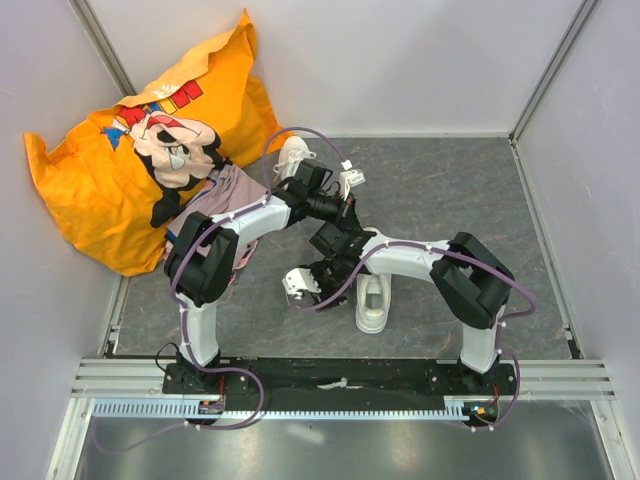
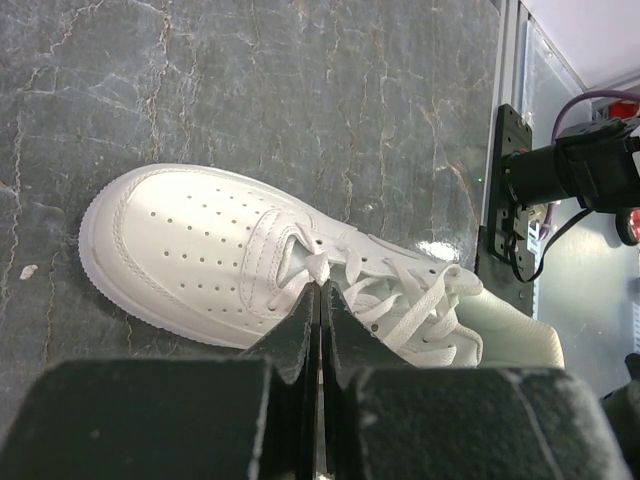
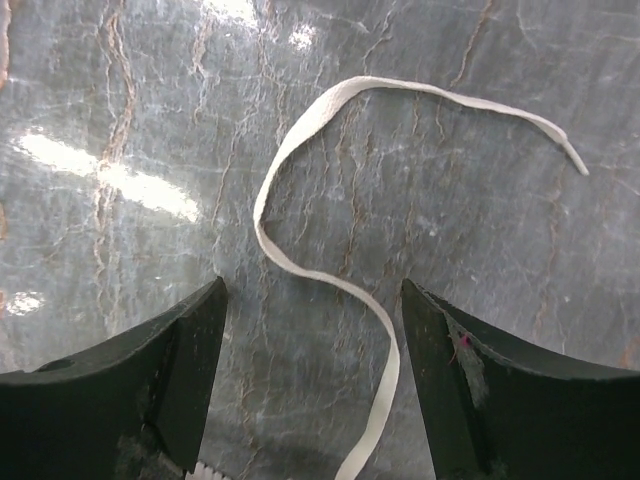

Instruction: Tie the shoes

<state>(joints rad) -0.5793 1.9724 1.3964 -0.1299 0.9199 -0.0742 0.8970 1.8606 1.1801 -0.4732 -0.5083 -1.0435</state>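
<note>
Down at the near edge of the top view, the black base rail (image 1: 340, 378) carries both arms, the left arm (image 1: 205, 265) bending up and then across toward the middle, and the right arm (image 1: 480, 285) folding leftward over the dark grey marbled worktop (image 1: 450, 190). Just beyond the rail stands the near sneaker (image 1: 373, 308), all white, upright on its sole, heel toward the rail, its pale insole showing and its front half hidden under the right arm. The left wrist view shows this shoe from the toe side. The left tool (image 2: 320, 290) has its two fingers pressed together, their tips right at the crossed laces (image 2: 420, 300) beside the tongue; whether a strand is caught between them I cannot tell. The right tool (image 3: 313, 290) hangs just left of that sneaker with its fingers spread wide and gripping nothing. A loose lace (image 3: 386, 375) lies flat on the worktop below it, curling between the fingers and away in a long loop, but which shoe it belongs to is not visible. Farther back, the far sneaker (image 1: 292, 155) sits partly hidden behind the left arm's wrist. To its left lies a pinkish-purple garment (image 1: 228, 190), and an orange cushion (image 1: 80, 190) printed with a cartoon character fills the far left corner.
</note>
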